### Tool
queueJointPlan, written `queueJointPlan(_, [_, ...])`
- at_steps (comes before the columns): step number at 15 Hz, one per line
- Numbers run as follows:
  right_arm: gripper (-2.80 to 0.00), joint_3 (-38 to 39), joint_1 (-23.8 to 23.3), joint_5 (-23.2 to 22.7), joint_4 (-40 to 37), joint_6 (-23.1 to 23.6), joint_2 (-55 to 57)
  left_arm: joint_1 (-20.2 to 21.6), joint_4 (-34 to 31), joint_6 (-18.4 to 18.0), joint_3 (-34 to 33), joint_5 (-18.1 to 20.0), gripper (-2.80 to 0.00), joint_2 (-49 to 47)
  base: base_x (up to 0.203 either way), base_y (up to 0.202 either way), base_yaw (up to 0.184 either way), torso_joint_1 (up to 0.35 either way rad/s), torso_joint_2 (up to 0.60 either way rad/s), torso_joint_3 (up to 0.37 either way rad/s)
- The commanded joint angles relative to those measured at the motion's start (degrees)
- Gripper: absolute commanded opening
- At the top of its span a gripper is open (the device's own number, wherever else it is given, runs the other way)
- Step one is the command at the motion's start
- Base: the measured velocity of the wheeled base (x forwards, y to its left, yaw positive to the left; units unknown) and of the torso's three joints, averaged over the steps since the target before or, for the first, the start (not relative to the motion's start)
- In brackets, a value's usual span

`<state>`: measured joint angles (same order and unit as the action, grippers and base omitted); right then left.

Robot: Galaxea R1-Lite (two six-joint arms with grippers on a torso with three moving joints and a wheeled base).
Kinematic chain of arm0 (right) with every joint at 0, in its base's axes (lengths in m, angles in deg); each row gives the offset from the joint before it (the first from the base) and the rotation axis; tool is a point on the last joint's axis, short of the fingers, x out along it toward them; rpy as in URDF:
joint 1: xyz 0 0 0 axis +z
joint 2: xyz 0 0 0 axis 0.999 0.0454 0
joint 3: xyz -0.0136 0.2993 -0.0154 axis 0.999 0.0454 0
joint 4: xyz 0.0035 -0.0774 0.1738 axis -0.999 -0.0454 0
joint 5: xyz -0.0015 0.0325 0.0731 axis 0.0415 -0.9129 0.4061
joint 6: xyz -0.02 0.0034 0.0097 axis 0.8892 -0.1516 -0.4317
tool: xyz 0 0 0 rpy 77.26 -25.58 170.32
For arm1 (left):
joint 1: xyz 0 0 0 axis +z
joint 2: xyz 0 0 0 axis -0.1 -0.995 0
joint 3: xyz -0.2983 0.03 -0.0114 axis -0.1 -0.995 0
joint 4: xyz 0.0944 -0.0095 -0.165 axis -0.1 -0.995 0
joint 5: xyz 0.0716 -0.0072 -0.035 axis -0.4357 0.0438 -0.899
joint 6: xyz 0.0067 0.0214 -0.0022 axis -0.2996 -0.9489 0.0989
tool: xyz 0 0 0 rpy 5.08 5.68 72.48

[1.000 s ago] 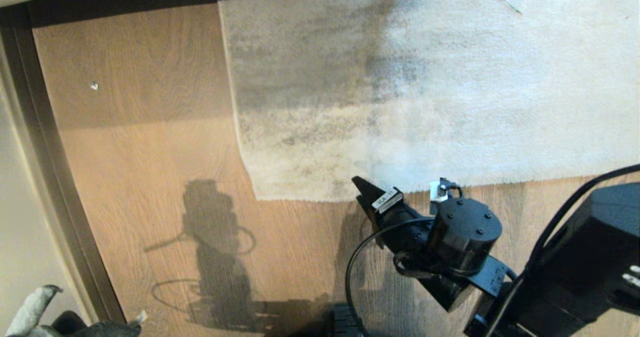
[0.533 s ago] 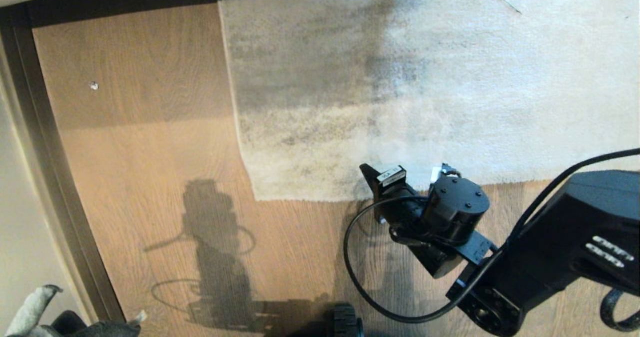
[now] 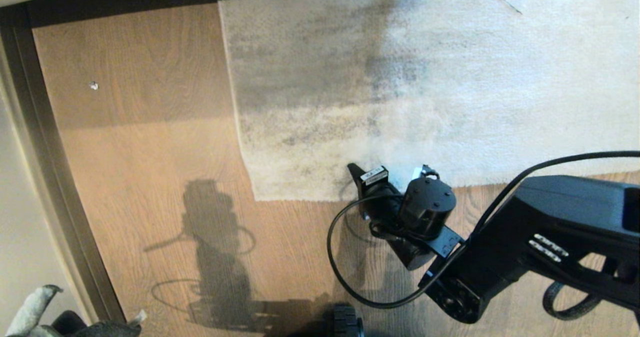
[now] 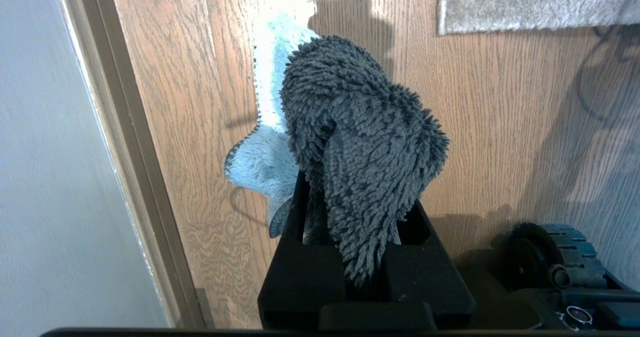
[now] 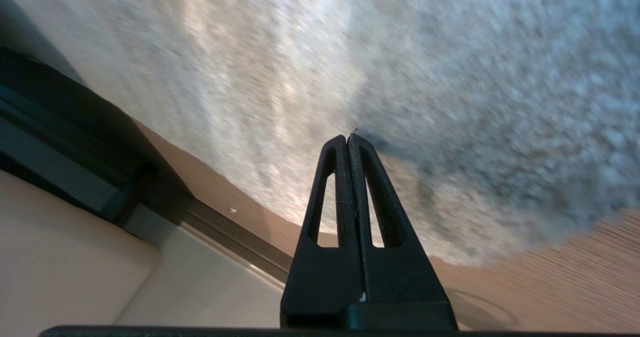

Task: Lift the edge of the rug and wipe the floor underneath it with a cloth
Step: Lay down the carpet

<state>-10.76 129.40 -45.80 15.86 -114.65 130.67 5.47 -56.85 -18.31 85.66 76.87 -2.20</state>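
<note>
Rug edge (image 3: 320, 198) runs along the lower border of the mottled grey rug, from its corner in the lower middle of the head view off toward the right side of the frame, lying flat on the floor (image 3: 145, 142). The right gripper (image 3: 356, 171) sits at that border in the centre of the head view, its tip over the pile just inside the edge, a short way right of the corner. In the right wrist view the right gripper (image 5: 350, 138) has its two black fingers (image 5: 327, 197) pressed flat together with no gap between them, and no pile or backing shows caught between them; the tip meets the rug surface (image 5: 450, 102), though the blur there leaves it unclear whether it touches or only hovers just above. A black cable (image 3: 336, 267) loops from the arm over the planks below the gripper.

The cloth (image 4: 360, 142), fuzzy and dark grey with a pale blue-white side, is pinched between the fingers of the left gripper (image 4: 362, 237) in the left wrist view, bunched up above them and hanging down between them. In the head view it shows only in the lower left corner as the cloth (image 3: 35, 307), well apart from the rug edge, beside the dark skirting strip (image 3: 50, 177). A black wheel (image 4: 545, 247) of the base shows near the left gripper.
</note>
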Motion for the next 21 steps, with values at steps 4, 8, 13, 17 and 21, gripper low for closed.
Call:
queueJointPlan(4, [-2.8,-1.3,0.2,0.5,2.5,-0.4,4.8,0.0,0.0,0.0,0.0,0.0,-2.8,0.0,0.0,0.0,0.0,0.0,0.0,0.0])
queueJointPlan(8, [-2.8,-1.3,-0.2,0.6,2.5,-0.4,5.9,0.0,0.0,0.0,0.0,0.0,-2.8,0.0,0.0,0.0,0.0,0.0,0.0,0.0])
queueJointPlan(13, [-2.8,-0.6,-0.3,0.8,2.5,-0.2,5.2,0.0,0.0,0.0,0.0,0.0,-2.8,0.0,0.0,0.0,0.0,0.0,0.0,0.0])
queueJointPlan(17, [-2.8,1.2,-3.5,0.4,2.5,-0.1,-1.2,0.0,0.0,0.0,0.0,0.0,-2.8,0.0,0.0,0.0,0.0,0.0,0.0,0.0])
queueJointPlan(21, [-2.8,8.0,-5.4,-2.0,2.5,4.3,-9.7,0.0,0.0,0.0,0.0,0.0,-2.8,0.0,0.0,0.0,0.0,0.0,0.0,0.0])
